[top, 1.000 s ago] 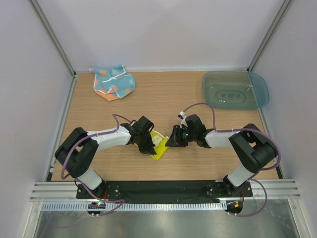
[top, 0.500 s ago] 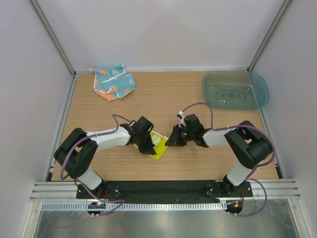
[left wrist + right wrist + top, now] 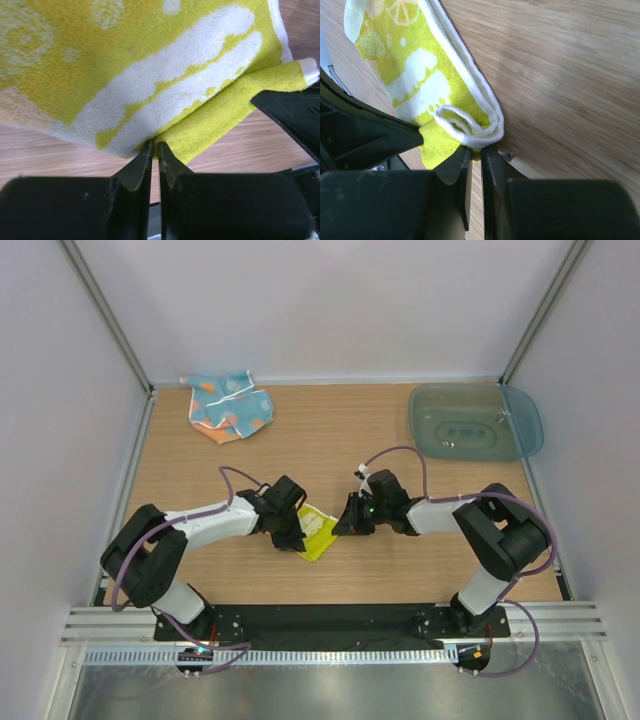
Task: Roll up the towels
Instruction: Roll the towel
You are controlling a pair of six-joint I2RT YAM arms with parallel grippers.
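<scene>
The small yellow towel point(image 3: 318, 532) of thin terry cloth, printed in orange and white, lies a little towards the near edge of the wooden table point(image 3: 400, 570), about midway between its left and right edges, folded into a short strip. Its long axis runs slantwise from far-right to near-left. The two arms meet over it from opposite sides, so the right one reaches it roughly along that axis rather than across it. The left claw point(image 3: 155, 150) is pressed almost together, and its tips nip the folded lower edge of the cloth where the yellow underside turns out. The right claw point(image 3: 476, 152) is likewise nearly closed, pinching the towel at the end where the white hem has curled over into a first small loop. From there the strip stretches away from the right claw, towards the left one. Both are equally near, each touching the cloth, so the coming turn probably depends on the curl being carried along the strip's length from the right claw's end while the left steadies the far part. The light blue towel point(image 3: 230, 406) with orange and white shapes lies crumpled in the far-left corner, well apart from either arm.
</scene>
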